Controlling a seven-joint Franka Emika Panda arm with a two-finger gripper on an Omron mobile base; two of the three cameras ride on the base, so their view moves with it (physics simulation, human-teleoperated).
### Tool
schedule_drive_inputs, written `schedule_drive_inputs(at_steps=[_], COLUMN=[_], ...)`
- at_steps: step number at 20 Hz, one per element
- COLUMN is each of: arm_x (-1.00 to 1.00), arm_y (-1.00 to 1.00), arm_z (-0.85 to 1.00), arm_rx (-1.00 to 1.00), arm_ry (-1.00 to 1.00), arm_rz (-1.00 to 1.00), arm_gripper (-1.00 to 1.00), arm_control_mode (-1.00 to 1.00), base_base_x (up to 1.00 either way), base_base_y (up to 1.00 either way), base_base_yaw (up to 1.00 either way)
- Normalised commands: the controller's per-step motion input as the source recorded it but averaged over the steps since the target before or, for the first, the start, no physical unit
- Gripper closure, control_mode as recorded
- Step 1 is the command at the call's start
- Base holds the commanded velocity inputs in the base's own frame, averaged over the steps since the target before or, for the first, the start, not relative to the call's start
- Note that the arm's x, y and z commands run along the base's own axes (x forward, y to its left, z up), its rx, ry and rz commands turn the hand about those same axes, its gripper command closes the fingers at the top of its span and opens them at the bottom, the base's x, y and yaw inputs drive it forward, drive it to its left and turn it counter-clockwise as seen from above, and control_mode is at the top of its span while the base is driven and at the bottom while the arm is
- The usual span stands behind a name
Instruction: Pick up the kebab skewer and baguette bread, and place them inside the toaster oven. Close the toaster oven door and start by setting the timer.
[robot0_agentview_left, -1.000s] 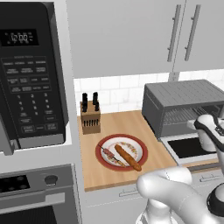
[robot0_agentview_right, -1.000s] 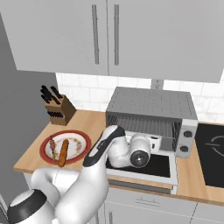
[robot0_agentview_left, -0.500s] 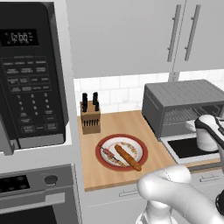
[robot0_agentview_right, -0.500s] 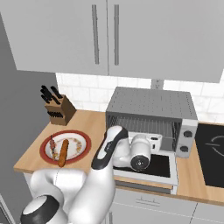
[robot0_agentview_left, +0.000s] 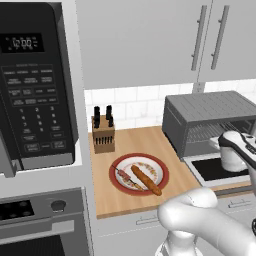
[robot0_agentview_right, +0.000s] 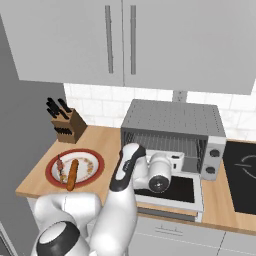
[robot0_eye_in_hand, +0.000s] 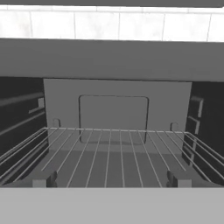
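Observation:
The kebab skewer (robot0_agentview_left: 123, 174) (robot0_agentview_right: 60, 167) and the baguette bread (robot0_agentview_left: 146, 180) (robot0_agentview_right: 73, 174) lie side by side on a red-rimmed plate (robot0_agentview_left: 152, 165) (robot0_agentview_right: 93, 158) on the wooden counter. To the right of it stands the toaster oven (robot0_agentview_left: 210, 107) (robot0_agentview_right: 172, 117). Its door (robot0_agentview_left: 216, 170) (robot0_agentview_right: 176, 188) is folded down flat. My hand hovers over the lowered door, facing the cavity. The gripper (robot0_eye_in_hand: 111, 179) is open and holds nothing, and past it I look onto the bare wire rack (robot0_eye_in_hand: 113, 151).
A knife block (robot0_agentview_left: 103, 132) (robot0_agentview_right: 70, 125) stands at the back of the counter behind the plate. A black microwave (robot0_agentview_left: 35, 85) sits to the left above a built-in oven (robot0_agentview_left: 30, 220). A dark cooktop (robot0_agentview_right: 242, 175) lies right of the toaster oven. Wall cabinets hang overhead.
My hand has drifted slightly to the left in front of the oven mouth. The gripper stays open. The food and the door have not moved.

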Motion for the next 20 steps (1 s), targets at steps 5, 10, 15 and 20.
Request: schedule_drive_inputs(at_steps=[5,10,15,20], arm_x=[0.05,0.23,0.27,0.35], arm_y=[0.0,0.01,0.0,0.0], arm_z=[0.0,0.0,0.0,0.0], arm_rx=[0.0,0.0,0.0,0.0], arm_ry=[0.0,0.0,0.0,0.06], arm_rz=[0.0,0.0,0.0,0.0], arm_gripper=[-1.0,-1.0,-1.0,-1.0], arm_control_mode=[-1.0,-1.0,-1.0,-1.0], base_base_x=[0.0,0.0,0.0,0.0], base_base_y=[0.0,0.0,0.0,0.0], base_base_yaw=[0.0,0.0,0.0,0.0])
